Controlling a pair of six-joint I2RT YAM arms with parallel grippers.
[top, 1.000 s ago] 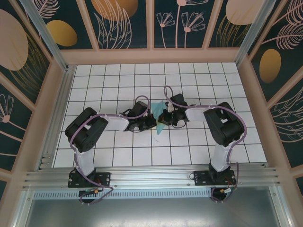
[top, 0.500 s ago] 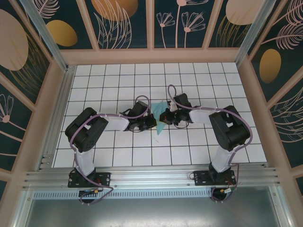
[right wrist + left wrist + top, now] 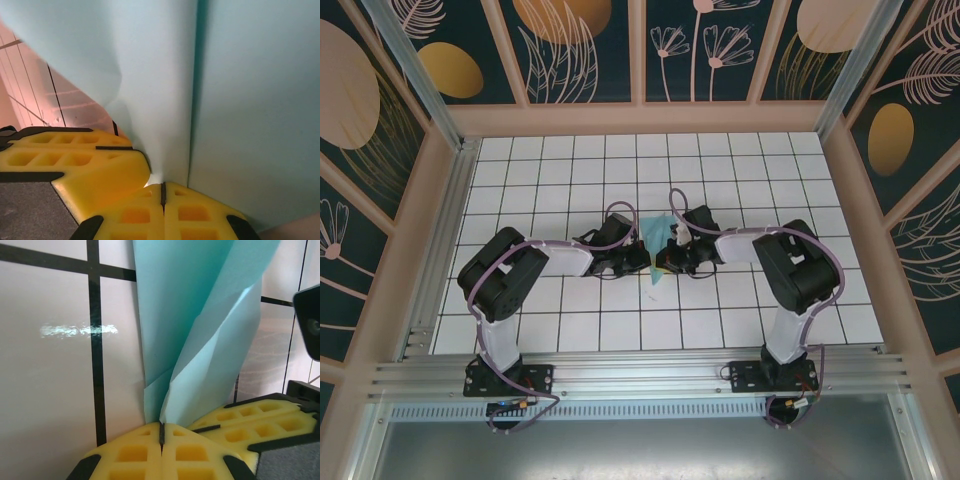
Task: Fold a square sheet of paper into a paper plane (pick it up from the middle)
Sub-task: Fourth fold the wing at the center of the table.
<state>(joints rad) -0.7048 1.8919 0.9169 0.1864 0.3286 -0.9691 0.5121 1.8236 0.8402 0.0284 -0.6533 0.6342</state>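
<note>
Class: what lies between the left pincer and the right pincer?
The folded teal paper fills that gap, pinched by the left pincer and the right pincer; the top external view shows it.

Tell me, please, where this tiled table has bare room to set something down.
Free: the far tile rows below the back wall; the tiles between the left arm and the side rail; the near tiles between it and the right arm. Crowded: mid-table, where the left end effector and right end effector pinch the folded teal paper.
</note>
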